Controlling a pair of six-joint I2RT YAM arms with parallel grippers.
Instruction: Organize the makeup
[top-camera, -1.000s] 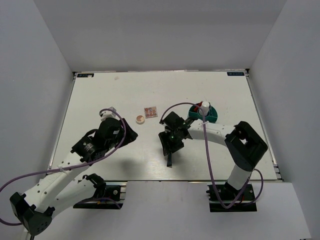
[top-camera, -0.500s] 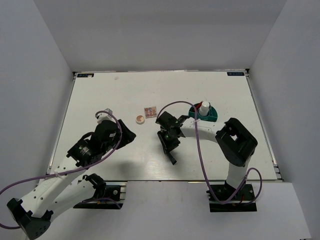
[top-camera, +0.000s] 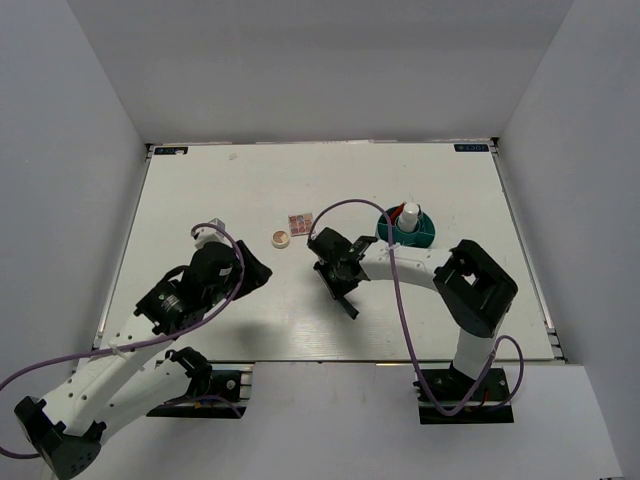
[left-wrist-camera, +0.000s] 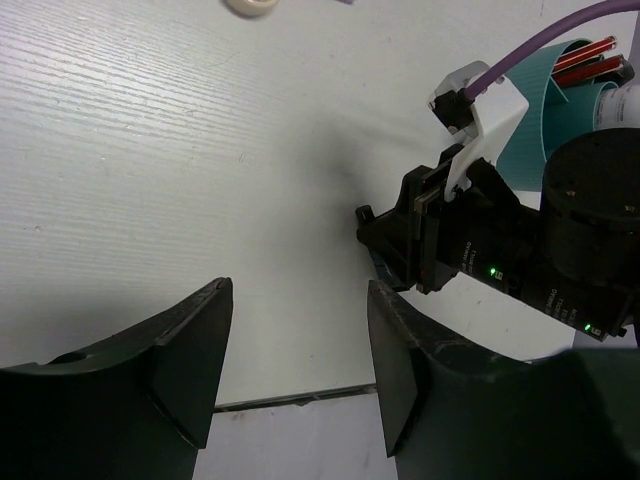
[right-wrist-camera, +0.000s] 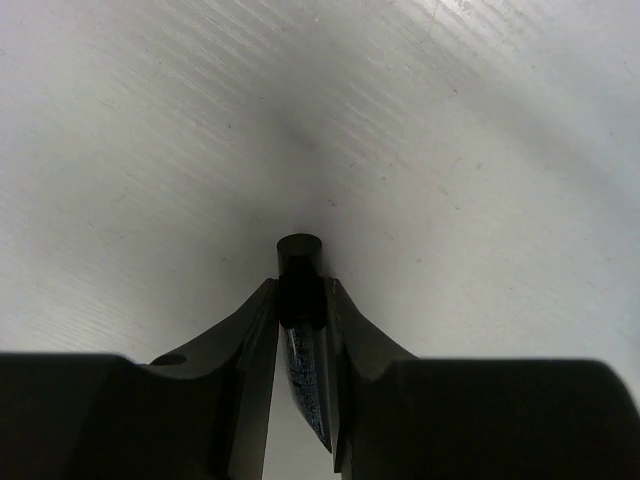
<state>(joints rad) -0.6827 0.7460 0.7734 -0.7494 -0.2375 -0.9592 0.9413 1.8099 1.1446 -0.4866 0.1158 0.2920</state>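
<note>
Black and spread apart, the left gripper (left-wrist-camera: 300, 345) hangs well above the bench (top-camera: 200, 180) at the left, with nothing between its fingers (left-wrist-camera: 190, 350). Right of it, towards the middle, the round beige compact (top-camera: 281, 239) and the square pink-toned palette (top-camera: 301, 222) lie just beside each other, loose on the bare surface. Further right and nearer the arms, the right gripper (right-wrist-camera: 300, 288) has its fingers (right-wrist-camera: 250, 330) clamped on a slim black tube (right-wrist-camera: 299, 247), one on each flank, with the tube's round end poking out past the tips. Whether the tube is clear of the bench I cannot tell. At the far right sits the teal tub (top-camera: 426, 236), with a white bottle (top-camera: 409, 214) and red-and-black tubes (left-wrist-camera: 588, 50) standing in it. Judging by this, the step in hand is the pick-up of the tube. The next move calls for a lift, a carry to the right over the tub's rim, and a drop into a free compartment without knocking the bottle
</note>
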